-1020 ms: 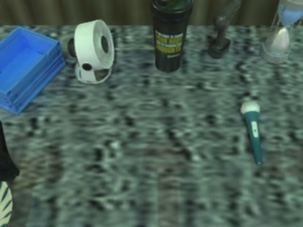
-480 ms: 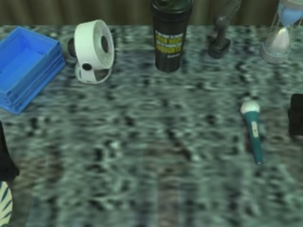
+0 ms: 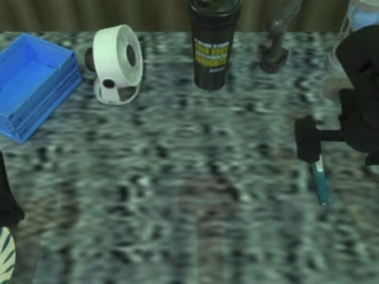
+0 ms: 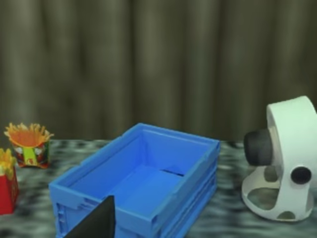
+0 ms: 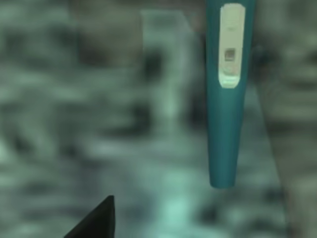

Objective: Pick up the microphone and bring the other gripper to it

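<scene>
Hiding microphone [image 3: 320, 184] head: right gripper [image 3: 308, 141].

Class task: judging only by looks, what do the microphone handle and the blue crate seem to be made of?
Microphone: probably smooth plastic, since the teal handle is evenly coloured with a faint sheen and an inset white switch strip. Blue crate: probably moulded matt plastic, one uniform colour, with ribbed walls.

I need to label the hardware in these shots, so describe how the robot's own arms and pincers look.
The right arm is a bulky matte black form at the table's right side, ending in a black blocky pincer on a thin black stem. The left arm shows only as a black mass at the left edge. Each wrist view shows one pointed black finger. No cables or markings show.
</scene>
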You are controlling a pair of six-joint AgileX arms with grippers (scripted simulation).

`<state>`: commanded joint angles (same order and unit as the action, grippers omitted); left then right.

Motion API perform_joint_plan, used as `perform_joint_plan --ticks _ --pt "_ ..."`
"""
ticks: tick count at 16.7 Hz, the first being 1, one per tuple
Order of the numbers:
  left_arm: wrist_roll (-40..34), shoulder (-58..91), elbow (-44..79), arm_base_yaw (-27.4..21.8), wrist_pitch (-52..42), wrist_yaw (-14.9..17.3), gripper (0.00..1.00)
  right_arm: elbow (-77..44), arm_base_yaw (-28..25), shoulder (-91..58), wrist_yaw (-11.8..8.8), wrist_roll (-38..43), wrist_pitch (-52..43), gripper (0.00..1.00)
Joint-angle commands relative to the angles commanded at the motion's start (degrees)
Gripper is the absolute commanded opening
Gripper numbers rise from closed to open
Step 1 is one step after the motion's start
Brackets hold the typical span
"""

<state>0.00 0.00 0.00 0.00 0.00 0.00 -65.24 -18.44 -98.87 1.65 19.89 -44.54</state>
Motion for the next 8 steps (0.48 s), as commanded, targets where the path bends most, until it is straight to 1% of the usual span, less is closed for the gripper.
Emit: perform_joint_plan --ticks 3,8 --pt "0.0 0.0 0.0 0.0 0.0 0.0 1.0 -3.48 -1.1 -5.73 0.38 1.2 -3.46 1.0" --pt "0.0 0.0 0.0 0.0 0.0 0.0 1.0 -4.0 -1.27 -6.65 0.46 1.39 -4.05 1.0"
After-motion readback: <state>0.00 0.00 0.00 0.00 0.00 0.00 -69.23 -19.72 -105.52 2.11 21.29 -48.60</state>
